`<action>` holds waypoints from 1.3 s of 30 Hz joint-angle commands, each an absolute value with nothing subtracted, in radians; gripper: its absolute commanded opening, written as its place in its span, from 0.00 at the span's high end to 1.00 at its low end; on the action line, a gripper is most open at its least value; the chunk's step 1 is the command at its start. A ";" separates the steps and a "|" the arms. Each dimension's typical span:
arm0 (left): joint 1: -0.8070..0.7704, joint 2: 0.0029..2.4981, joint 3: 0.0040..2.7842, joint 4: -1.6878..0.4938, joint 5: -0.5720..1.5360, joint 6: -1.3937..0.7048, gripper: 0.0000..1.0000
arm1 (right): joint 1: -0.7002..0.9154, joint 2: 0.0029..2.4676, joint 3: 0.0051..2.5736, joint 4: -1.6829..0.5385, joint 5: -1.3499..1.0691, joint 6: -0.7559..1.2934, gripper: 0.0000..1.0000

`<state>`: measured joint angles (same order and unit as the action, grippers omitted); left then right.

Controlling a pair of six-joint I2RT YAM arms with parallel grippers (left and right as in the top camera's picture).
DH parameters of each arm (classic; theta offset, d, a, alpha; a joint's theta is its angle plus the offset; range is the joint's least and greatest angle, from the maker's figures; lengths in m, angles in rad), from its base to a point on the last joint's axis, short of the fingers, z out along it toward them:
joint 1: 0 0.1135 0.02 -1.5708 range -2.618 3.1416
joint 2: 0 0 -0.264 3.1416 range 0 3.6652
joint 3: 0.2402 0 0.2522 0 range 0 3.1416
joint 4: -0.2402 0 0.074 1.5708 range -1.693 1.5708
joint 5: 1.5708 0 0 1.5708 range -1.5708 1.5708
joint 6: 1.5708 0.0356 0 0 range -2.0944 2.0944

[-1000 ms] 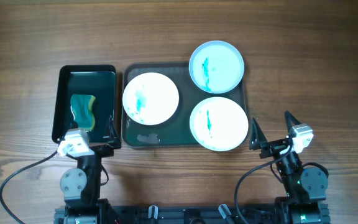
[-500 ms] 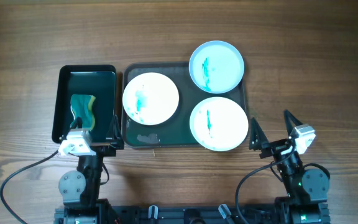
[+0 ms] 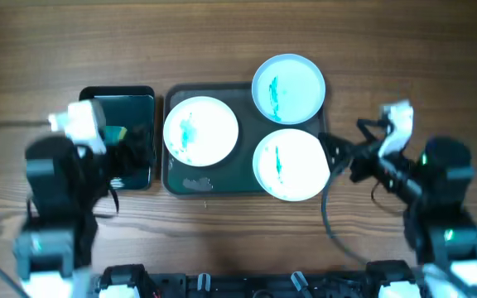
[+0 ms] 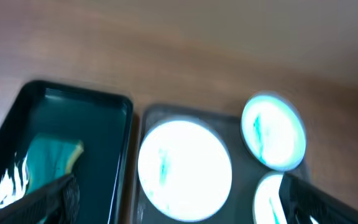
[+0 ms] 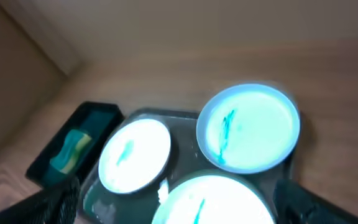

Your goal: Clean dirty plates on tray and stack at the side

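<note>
Three plates lie on the dark grey tray: a white plate at the left, a pale blue plate at the back right, and a white plate at the front right. All carry teal smears. My left gripper is open and empty, hovering over the small black tray, blurred. My right gripper is open and empty just right of the front right plate. In the left wrist view the left white plate lies between my spread fingers. The right wrist view shows all three plates, the left white plate being the farthest.
A narrow glossy black tray stands left of the grey tray and holds liquid and a green-yellow sponge, seen also in the left wrist view and the right wrist view. Bare wooden table surrounds the trays.
Both arms have lifted from the table's front edge and swung forward: the left over the black tray, the right to the grey tray's right edge. The plates have not moved.
</note>
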<state>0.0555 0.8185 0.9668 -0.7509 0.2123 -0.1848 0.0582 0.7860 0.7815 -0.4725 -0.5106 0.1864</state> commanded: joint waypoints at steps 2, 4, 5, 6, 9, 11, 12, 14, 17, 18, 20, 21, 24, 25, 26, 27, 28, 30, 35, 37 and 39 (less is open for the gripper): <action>0.064 1.107 1.265 -0.982 0.235 -0.186 0.00 | 0.060 1.061 1.092 -0.727 -0.555 0.097 0.00; 0.064 1.182 1.330 -1.051 0.236 -0.186 0.00 | 0.060 1.175 1.224 -0.870 -0.556 0.050 0.00; 0.064 1.258 1.379 -1.095 0.252 -0.187 0.00 | 0.060 1.247 1.295 -0.929 -0.561 0.057 0.00; 0.064 1.293 1.386 -1.097 0.282 -0.187 0.00 | 0.060 1.282 1.322 -0.935 -0.564 0.070 0.00; 0.064 1.367 1.386 -1.073 0.306 -0.191 0.00 | 0.061 1.371 1.334 -0.826 -0.626 0.325 0.00; 0.064 1.402 1.386 -1.055 0.306 -0.191 0.00 | 0.090 1.429 1.334 -0.756 -0.691 0.313 0.10; 0.064 1.412 1.386 -1.055 0.306 -0.190 0.00 | 0.112 1.452 1.334 -0.737 -0.688 0.318 0.12; 0.064 1.436 1.386 -1.055 0.306 -0.190 0.00 | 0.188 1.514 1.334 -0.704 -0.587 0.383 0.16; 0.064 1.448 1.386 -1.054 0.305 -0.190 0.00 | 0.313 1.607 1.340 -0.686 -0.435 0.440 0.21; 0.064 1.448 1.386 -1.052 0.297 -0.190 0.00 | 0.340 1.633 1.343 -0.680 -0.410 0.463 0.25; 0.064 1.448 1.386 -1.051 0.295 -0.190 0.00 | 0.390 1.692 1.348 -0.646 -0.374 0.508 0.30; 0.064 1.448 1.386 -1.051 0.295 -0.190 0.00 | 0.408 1.716 1.351 -0.631 -0.365 0.522 0.32; 0.063 1.448 1.386 -1.051 0.295 -0.190 0.00 | 0.461 1.797 1.351 -0.563 -0.332 0.553 0.44; 0.063 1.448 1.386 -1.051 0.294 -0.189 0.00 | 0.474 1.819 1.351 -0.539 -0.329 0.553 0.47; 0.063 1.448 1.386 -1.050 0.288 -0.189 0.00 | 0.488 1.852 1.351 -0.507 -0.309 0.554 0.50; 0.063 1.448 1.386 -1.047 0.265 -0.189 0.00 | 0.497 1.878 1.351 -0.483 -0.291 0.553 0.54; 0.063 1.448 1.386 -1.044 0.233 -0.189 0.00 | 0.504 1.897 1.351 -0.464 -0.287 0.549 0.55; 0.063 1.448 1.386 -1.037 0.178 -0.189 0.00 | 0.518 1.943 1.351 -0.430 -0.289 0.550 0.61; 0.063 1.448 1.386 -1.034 0.070 -0.189 0.00 | 0.547 2.025 1.351 -0.393 -0.276 0.551 0.64; 0.063 1.448 1.386 -1.028 0.022 -0.189 0.00 | 0.553 2.047 1.351 -0.386 -0.277 0.550 0.66; 0.063 1.448 1.386 -1.024 -0.037 -0.189 0.00 | 0.555 2.067 1.350 -0.385 -0.273 0.550 0.71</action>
<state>0.0555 1.4414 1.3682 -1.0321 0.0818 -0.1852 0.5495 2.0342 1.3258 -0.3935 -0.2939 0.5480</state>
